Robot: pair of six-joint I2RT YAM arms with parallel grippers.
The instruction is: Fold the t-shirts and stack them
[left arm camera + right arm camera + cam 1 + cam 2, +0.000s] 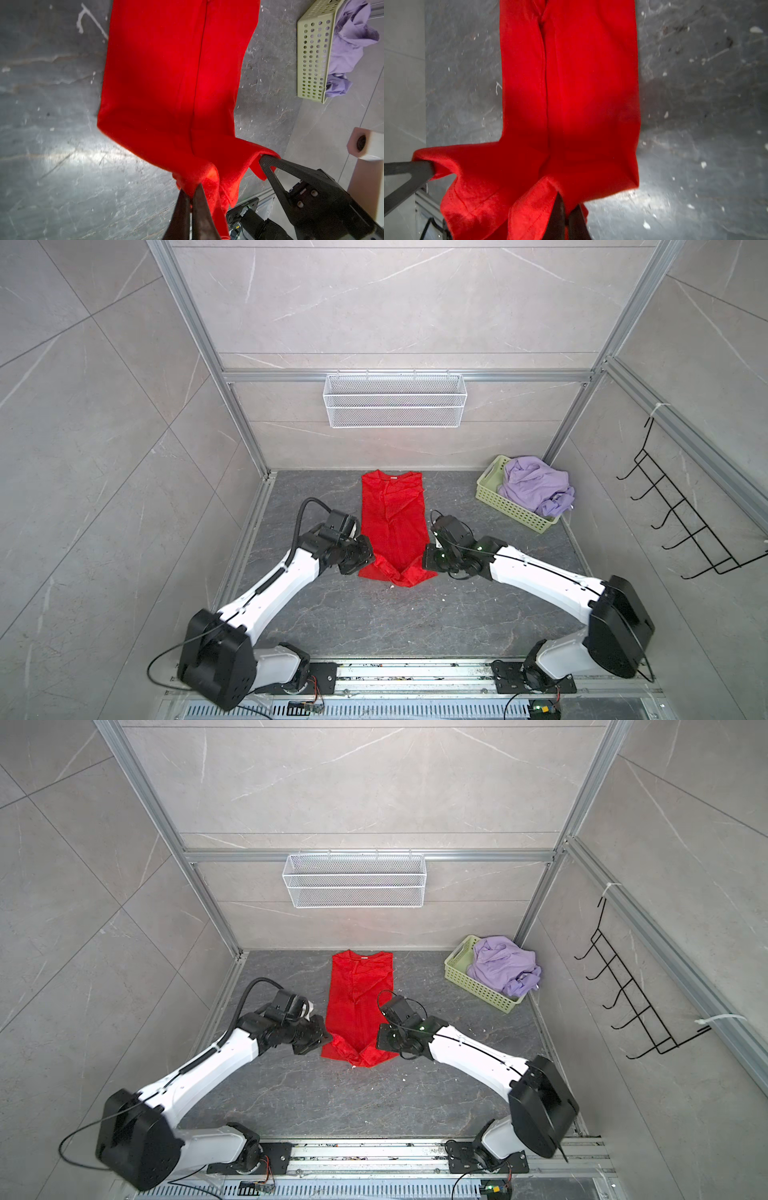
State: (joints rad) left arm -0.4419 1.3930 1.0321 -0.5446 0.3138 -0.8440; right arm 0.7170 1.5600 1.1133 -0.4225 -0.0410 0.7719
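Observation:
The red t-shirt [392, 522] [359, 1002] lies on the dark grey table as a long narrow strip, its white neck label at the far end. Its near hem is lifted and bunched. My left gripper [367, 561] [191, 188] is shut on the hem's left corner. My right gripper [428, 560] [568, 200] is shut on the right corner. Red cloth [172, 83] [571, 83] runs away from both pairs of jaws. The lilac t-shirt [536, 485] [503, 965] [351, 41] sits crumpled in the pale green basket [511, 506] [313, 58] at the back right.
A white wire mesh basket [395, 400] hangs on the back wall. A black wire hook rack [681, 522] is fixed to the right wall. Aluminium frame posts close in the table, and the arms' base rail [415, 672] runs along the front edge.

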